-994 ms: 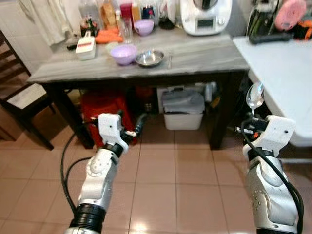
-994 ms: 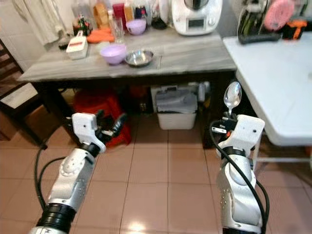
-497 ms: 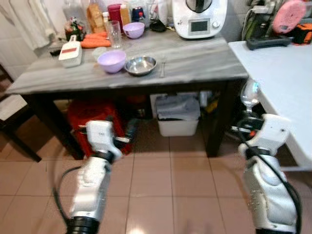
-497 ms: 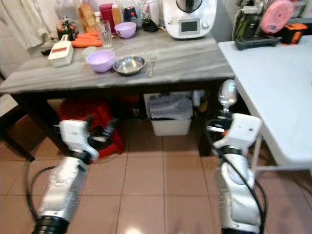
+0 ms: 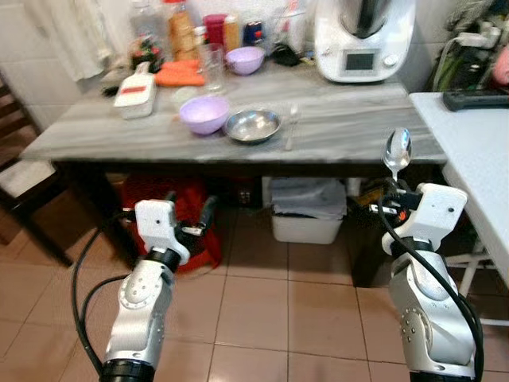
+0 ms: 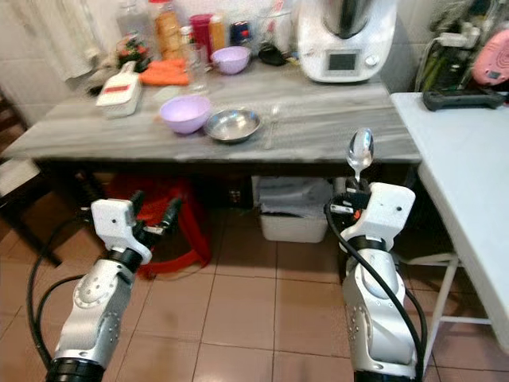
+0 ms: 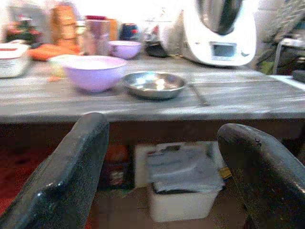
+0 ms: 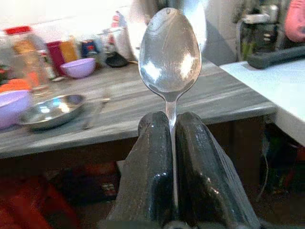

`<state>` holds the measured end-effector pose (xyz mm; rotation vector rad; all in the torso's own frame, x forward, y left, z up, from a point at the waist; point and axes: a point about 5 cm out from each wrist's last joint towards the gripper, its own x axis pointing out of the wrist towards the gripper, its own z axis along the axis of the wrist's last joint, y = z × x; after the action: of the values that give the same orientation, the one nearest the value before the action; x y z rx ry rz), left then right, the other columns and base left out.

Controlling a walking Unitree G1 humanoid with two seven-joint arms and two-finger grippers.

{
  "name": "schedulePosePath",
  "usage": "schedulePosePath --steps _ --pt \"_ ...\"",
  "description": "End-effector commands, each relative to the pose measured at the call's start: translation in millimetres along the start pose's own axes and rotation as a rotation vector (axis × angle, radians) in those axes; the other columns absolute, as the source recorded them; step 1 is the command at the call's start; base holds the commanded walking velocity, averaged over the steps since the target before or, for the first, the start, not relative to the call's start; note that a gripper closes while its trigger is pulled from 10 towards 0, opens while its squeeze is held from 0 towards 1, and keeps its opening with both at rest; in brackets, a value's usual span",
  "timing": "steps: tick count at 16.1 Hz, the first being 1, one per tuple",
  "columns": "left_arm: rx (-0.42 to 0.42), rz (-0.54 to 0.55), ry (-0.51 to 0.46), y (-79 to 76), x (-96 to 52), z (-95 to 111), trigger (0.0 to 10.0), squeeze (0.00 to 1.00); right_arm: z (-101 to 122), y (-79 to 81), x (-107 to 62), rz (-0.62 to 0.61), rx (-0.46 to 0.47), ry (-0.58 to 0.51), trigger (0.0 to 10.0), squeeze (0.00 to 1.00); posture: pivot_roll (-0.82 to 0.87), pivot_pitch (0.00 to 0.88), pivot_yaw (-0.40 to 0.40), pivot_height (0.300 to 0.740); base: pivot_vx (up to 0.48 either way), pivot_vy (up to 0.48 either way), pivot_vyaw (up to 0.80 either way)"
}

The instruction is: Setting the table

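Observation:
My right gripper (image 5: 393,193) is shut on a metal spoon (image 5: 396,151) that stands bowl-up, held above table height in front of the right corner of the grey table (image 5: 350,127). In the right wrist view the spoon (image 8: 169,52) rises from between the closed fingers (image 8: 155,162). My left gripper (image 5: 191,216) is open and holds nothing, in front of the table, a little higher than its top. On the table sit a lilac bowl (image 5: 204,114), a steel dish (image 5: 252,125) and a fork (image 5: 290,129). The left wrist view looks past its fingers (image 7: 71,171) at the bowl (image 7: 94,71) and the dish (image 7: 153,84).
A white kitchen appliance (image 5: 365,40), bottles, a glass (image 5: 211,65) and a small lilac bowl (image 5: 245,59) crowd the table's back. Under it are a red stool (image 5: 171,199) and a white bin (image 5: 310,211). A white table (image 5: 477,151) stands at the right, a dark chair (image 5: 24,183) at the left.
The whole view has shifted, so the camera has moved. The spoon stays upright in the right gripper, and the left gripper stays open.

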<state>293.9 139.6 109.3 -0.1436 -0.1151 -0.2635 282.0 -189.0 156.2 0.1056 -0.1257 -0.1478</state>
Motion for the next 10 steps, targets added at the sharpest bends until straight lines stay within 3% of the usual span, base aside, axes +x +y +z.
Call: schedulePosePath --steps 1,10 --pt "0.0 -0.027 0.006 -6.1 0.5 1 10.0 0.0 3 -4.1 -1.3 -0.019 -0.001 -0.007 10.0 0.0 -0.09 0.043 0.06 0.74 0.42 0.0 0.0" --pt "-0.029 -0.055 0.017 -19.2 -6.9 -1 10.0 0.0 4 -9.7 -4.4 -0.031 -0.009 -0.003 10.0 0.0 -0.1 0.06 0.062 0.74 0.423 0.0 0.0"
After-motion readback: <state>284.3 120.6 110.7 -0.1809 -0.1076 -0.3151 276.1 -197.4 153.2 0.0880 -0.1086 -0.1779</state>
